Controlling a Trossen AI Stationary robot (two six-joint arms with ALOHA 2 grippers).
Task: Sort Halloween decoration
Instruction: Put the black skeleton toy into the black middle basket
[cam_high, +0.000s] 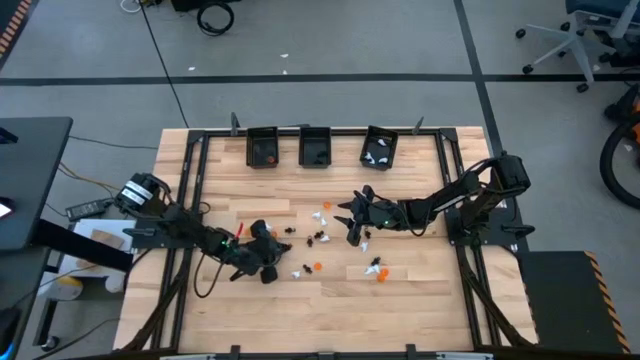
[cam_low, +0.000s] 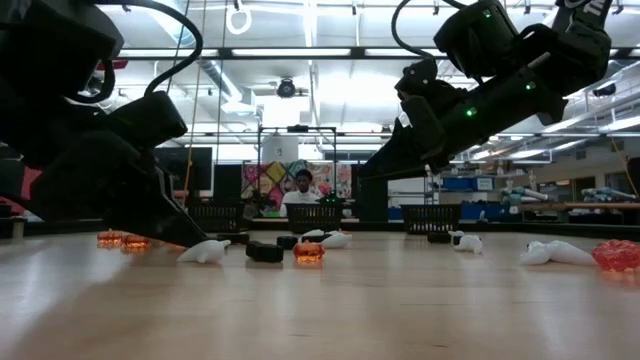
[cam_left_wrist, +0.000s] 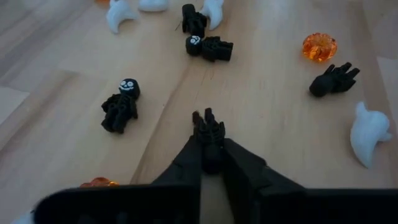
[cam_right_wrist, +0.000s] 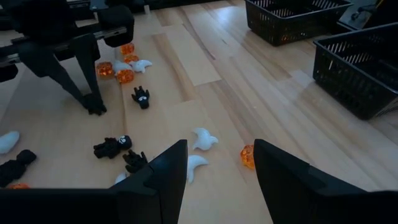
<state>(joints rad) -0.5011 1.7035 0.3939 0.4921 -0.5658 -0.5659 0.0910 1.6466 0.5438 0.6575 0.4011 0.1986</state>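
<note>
The left claw (cam_left_wrist: 210, 140) pinches a black skeleton figure (cam_left_wrist: 209, 127) against the table (cam_left_wrist: 267, 106); so shallow a grip could slip on lifting. Other Halloween trinkets (cam_high: 318, 238) lie scattered nearby. The right claw (cam_right_wrist: 219, 168) hovers open, empty.

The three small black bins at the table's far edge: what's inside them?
Left black mesh bin: something orange. Right bin: white pieces. Middle bin looks dark inside; black pieces there would not show.

Three black bins (cam_high: 314, 146), wooden table (cam_high: 330, 315)
</note>
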